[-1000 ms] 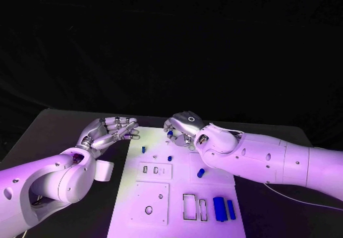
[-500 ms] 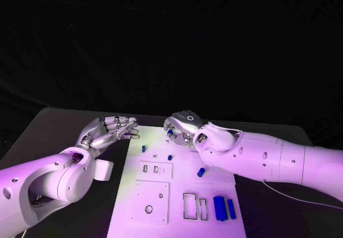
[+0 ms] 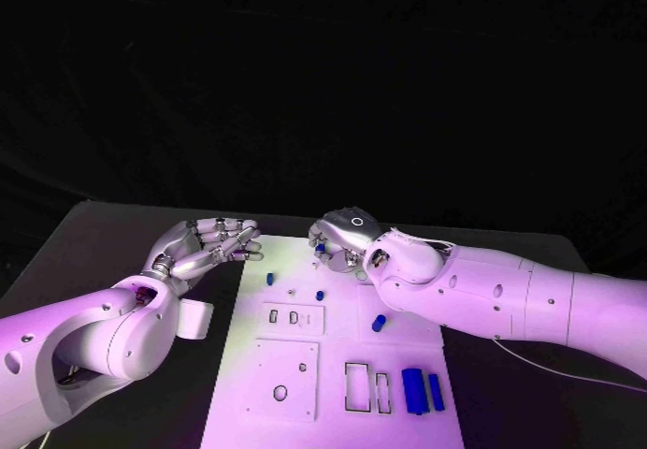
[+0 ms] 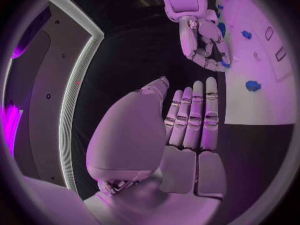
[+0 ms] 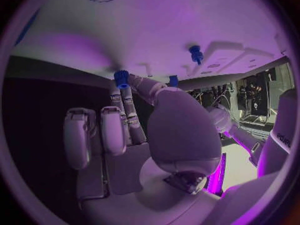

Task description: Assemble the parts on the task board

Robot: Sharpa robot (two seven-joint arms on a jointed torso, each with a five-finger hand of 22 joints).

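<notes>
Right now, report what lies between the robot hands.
Head view: the task board's far edge lies between the left robot hand and the right robot hand, which pinches a blue part.

A white task board [image 3: 405,355] is seen lying in the middle of a black table [image 3: 94,253]. The left hand [image 3: 209,245] is held just beside the board's far left corner, palm turned partly down, fingers apart and lightly curled, with nothing in it. The right hand [image 3: 344,245] is placed over the board's far edge, fingers curled downward, and a small blue part [image 3: 320,241] is seen at its fingertips. Other blue parts are scattered on the board: one [image 3: 271,278] near the far left, a tiny one [image 3: 320,296] toward the middle, one [image 3: 379,325] beside the right forearm, and two long upright bars [image 3: 422,392] near the front right corner.
</notes>
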